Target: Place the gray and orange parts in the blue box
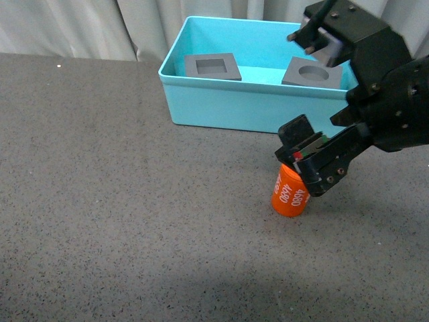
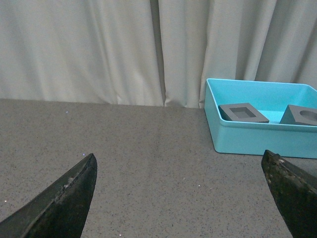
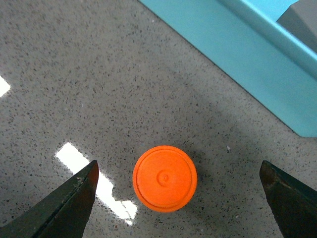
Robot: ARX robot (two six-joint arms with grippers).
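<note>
The orange cylinder (image 1: 290,194) with white digits stands upright on the grey table, in front of the blue box (image 1: 221,107). My right gripper (image 1: 303,159) is open directly above it; in the right wrist view the cylinder's round top (image 3: 164,178) lies between the spread fingers, untouched. Both gray cubes sit inside the box: the one with the square recess (image 1: 212,66) at its left, the one with the round recess (image 1: 312,73) at its right, tilted. My left gripper (image 2: 181,198) is open and empty above bare table, left of the box (image 2: 262,139).
Pale curtains (image 1: 80,27) hang behind the table's far edge. The speckled grey tabletop (image 1: 120,221) stretches wide to the left and front of the box. The right arm's black body (image 1: 389,87) hangs over the box's right end.
</note>
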